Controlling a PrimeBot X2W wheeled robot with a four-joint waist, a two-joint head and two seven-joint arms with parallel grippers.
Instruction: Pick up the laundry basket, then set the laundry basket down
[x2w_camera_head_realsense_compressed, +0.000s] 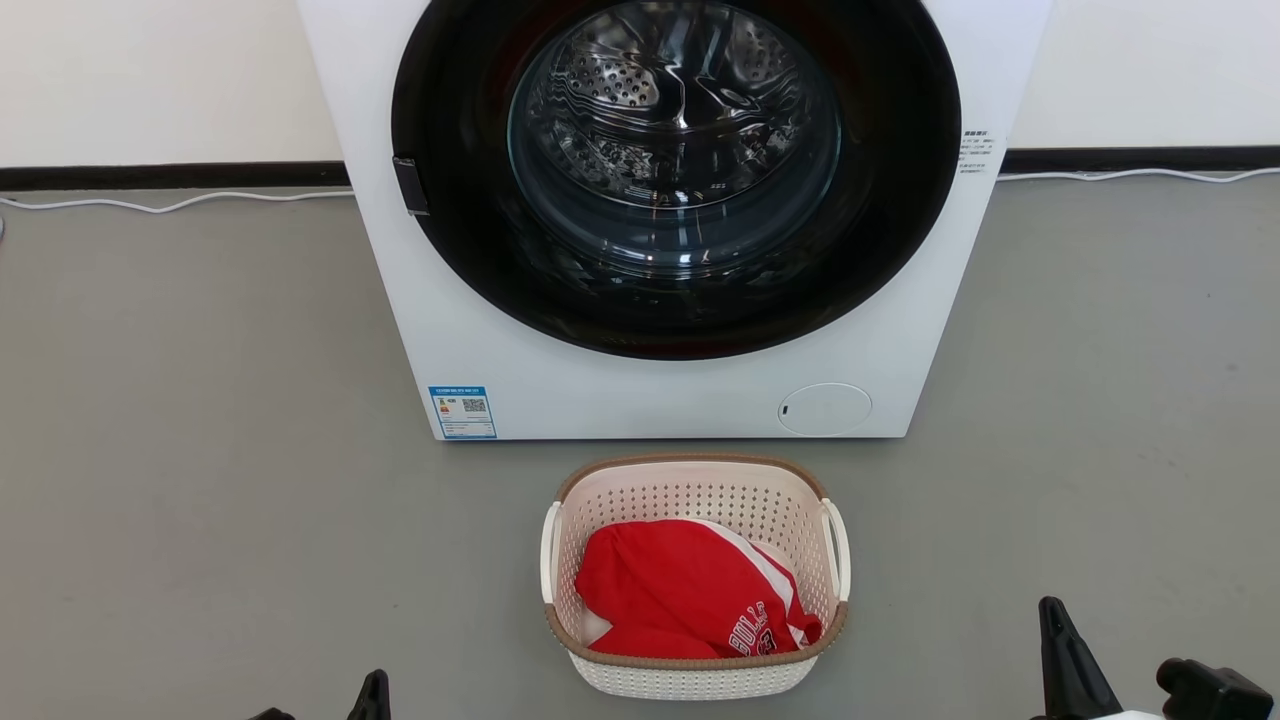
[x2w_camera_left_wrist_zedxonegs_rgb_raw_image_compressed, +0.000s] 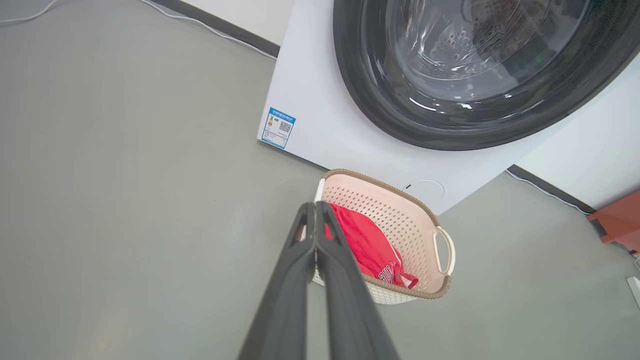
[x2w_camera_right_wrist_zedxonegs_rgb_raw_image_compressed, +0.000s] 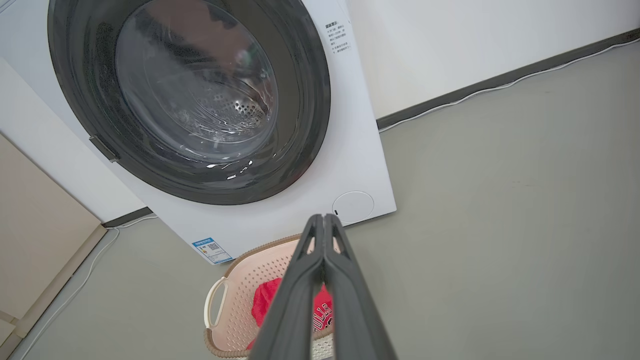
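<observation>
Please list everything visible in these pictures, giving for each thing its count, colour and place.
white front-loading washing machine with dark round glass door: one, white and black, at the wall behind the basket
small cream perforated plastic laundry basket with brown woven-look rim: one, cream, on the floor before the machine
red cloth garment with white lettering: one, red, inside the basket
blue rectangular label: one, blue, machine's lower left front
thin white cable: two stretches, white, along the wall
smooth grey floor: one, grey, under everything
left gripper: one, dark, shut and empty, lower left
right gripper: one, dark, shut and empty, lower right
</observation>
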